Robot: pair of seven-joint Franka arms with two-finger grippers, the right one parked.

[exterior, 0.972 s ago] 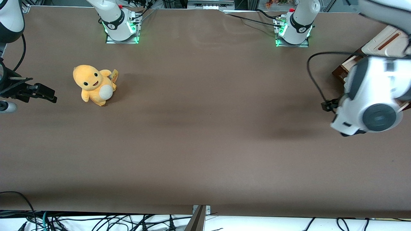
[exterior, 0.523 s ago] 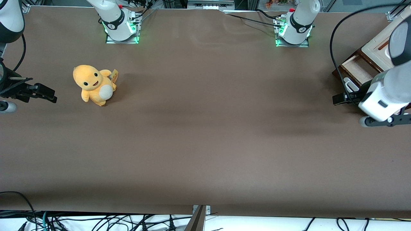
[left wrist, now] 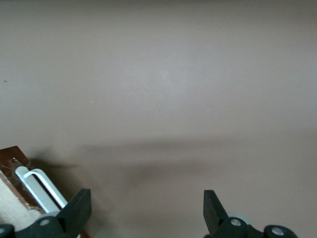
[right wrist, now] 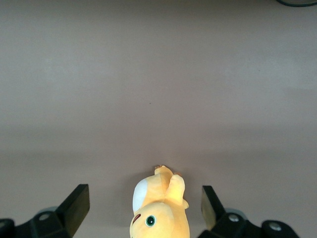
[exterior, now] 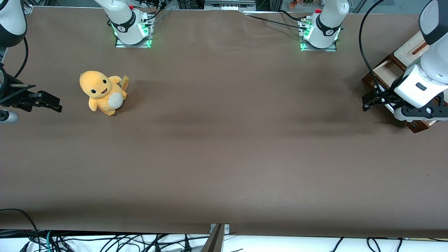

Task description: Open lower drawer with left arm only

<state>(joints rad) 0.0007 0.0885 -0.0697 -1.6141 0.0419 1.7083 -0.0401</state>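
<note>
End effector (left wrist: 143, 210) of the left arm (exterior: 425, 82) hangs spread wide, the pulled-out lower drawer (exterior: 385, 71) and its white handle (left wrist: 42, 191) just beside one fingertip.

Brown table (exterior: 224, 147), plush toy (exterior: 102, 92), cabinet (exterior: 418, 43)

No readable text, label, brand or number shows in any view. The gripper (exterior: 368, 101) of the left arm (exterior: 425, 75), just in front of the lower drawer (exterior: 385, 71), carries no marking, its fingers (left wrist: 77, 210) spread apart.
</note>
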